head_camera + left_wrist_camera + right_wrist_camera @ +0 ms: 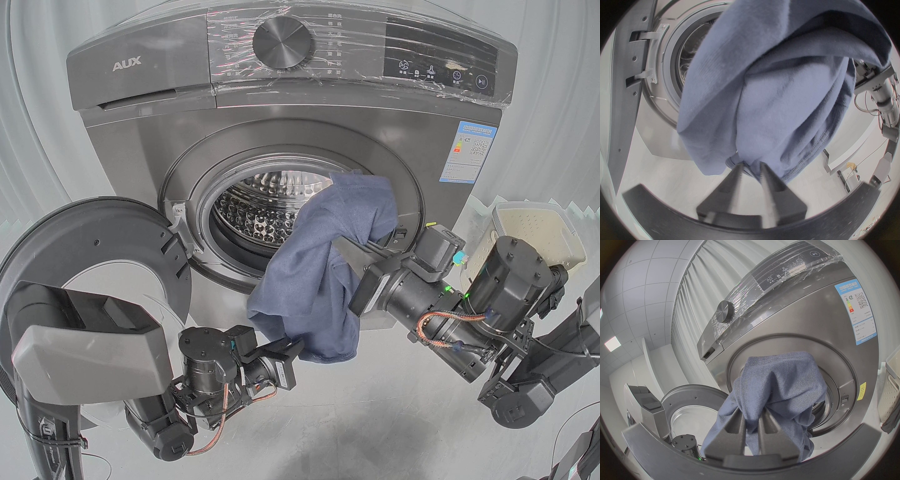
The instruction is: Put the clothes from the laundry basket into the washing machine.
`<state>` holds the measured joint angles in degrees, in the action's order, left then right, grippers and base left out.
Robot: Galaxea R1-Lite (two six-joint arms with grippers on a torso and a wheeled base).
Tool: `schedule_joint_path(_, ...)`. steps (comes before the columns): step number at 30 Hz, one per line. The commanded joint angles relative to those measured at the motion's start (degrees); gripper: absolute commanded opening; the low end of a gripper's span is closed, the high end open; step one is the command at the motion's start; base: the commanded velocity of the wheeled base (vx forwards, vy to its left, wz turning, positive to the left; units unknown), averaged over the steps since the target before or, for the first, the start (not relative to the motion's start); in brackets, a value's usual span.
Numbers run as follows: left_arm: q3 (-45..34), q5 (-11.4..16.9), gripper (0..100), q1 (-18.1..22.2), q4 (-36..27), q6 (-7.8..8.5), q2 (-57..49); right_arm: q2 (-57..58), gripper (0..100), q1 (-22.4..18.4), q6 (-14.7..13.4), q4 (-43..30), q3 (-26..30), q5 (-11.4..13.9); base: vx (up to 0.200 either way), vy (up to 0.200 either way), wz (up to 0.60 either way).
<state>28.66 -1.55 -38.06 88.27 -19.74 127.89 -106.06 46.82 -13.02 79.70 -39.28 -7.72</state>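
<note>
A big blue shirt (325,262) hangs in front of the round hole of the washing machine (150,137). Its upper part lies over the right side of the hole's rim. The rest droops down the front of the machine. Only the right claw holds it. The right claw (350,253) is up high, by the right side of the hole. Its fingers are pinched together on a fold of the cloth (from the right wrist you can see the cloth bunched between them). The left claw (294,347) is down low, under the hole, and its fingers are opening, a little apart, at the bottom edge of the shirt. The door (94,237) is swung wide open to the left. Inside the hole, the shiny drum (262,206) with its many little holes shows on the left side, where the cloth does not cover it. The white laundry basket (537,228) stands on the floor (375,425) just to the right of the machine, behind the right arm. 1 round knob (282,42) sits high on the machine's front.
</note>
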Motion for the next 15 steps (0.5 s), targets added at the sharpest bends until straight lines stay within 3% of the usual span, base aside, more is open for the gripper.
schedule_joint_path(1, -0.2, 0.1, 100, 0.0, 0.0, -0.04, 0.3, -0.1, 0, 0.0, 0.0, 0.0, 0.0, 0.0, 0.000, 0.000, 0.00)
schedule_joint_path(15, 4.9, -0.2, 100, 0.4, 0.1, -0.21, 5.2, -0.2, 0, 0.2, 0.1, 0.0, -0.1, 0.0, 0.000, 0.000, 0.00)
